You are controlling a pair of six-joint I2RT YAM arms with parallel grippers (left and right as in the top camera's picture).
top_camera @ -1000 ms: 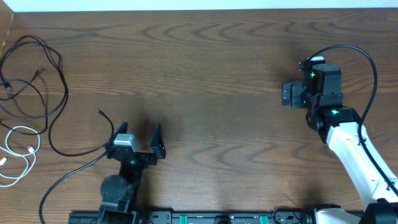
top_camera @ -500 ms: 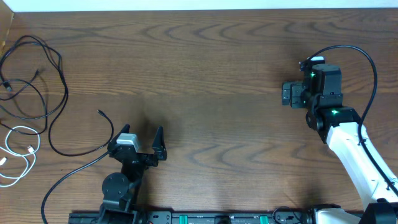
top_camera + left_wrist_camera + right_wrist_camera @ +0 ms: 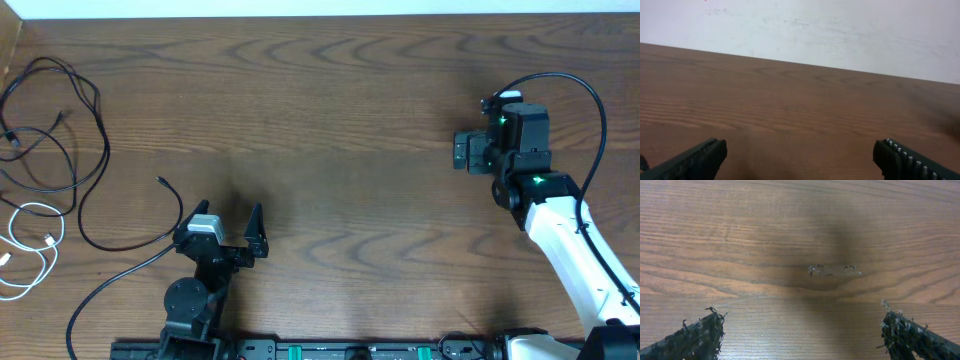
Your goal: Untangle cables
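Overhead: cables (image 3: 105,140) lie left of the wide-open left gripper (image 3: 228,206), one seemingly brushing it.

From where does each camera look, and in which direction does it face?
Overhead: above the table, facing straight down; shows left gripper, right gripper, cables far left.
Left wrist: low, facing across the table to a white wall; own open fingers.
Right wrist: tilted down at a pale mark; own open fingers.
All share the wooden table.
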